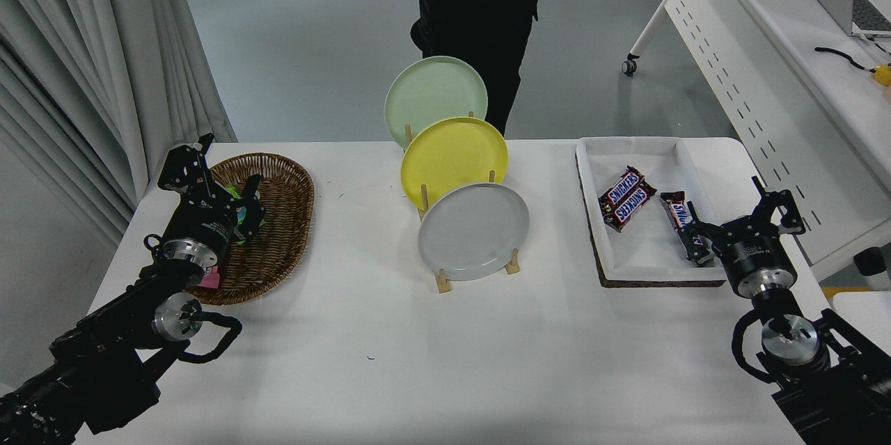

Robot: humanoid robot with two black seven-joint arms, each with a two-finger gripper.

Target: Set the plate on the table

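While the plate [473,231] stands racked, the right end effector [743,218] gapes well apart.

Place: robotics lab or office.
Evidence: white perforated-panel wheeled desk [759,104] far right, grey pleated curtain [104,62] left, bare grey floor [299,27].

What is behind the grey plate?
Behind the grey plate in the wooden rack stands a yellow plate, then a green plate. Each plate covers the lower part of the one behind it.
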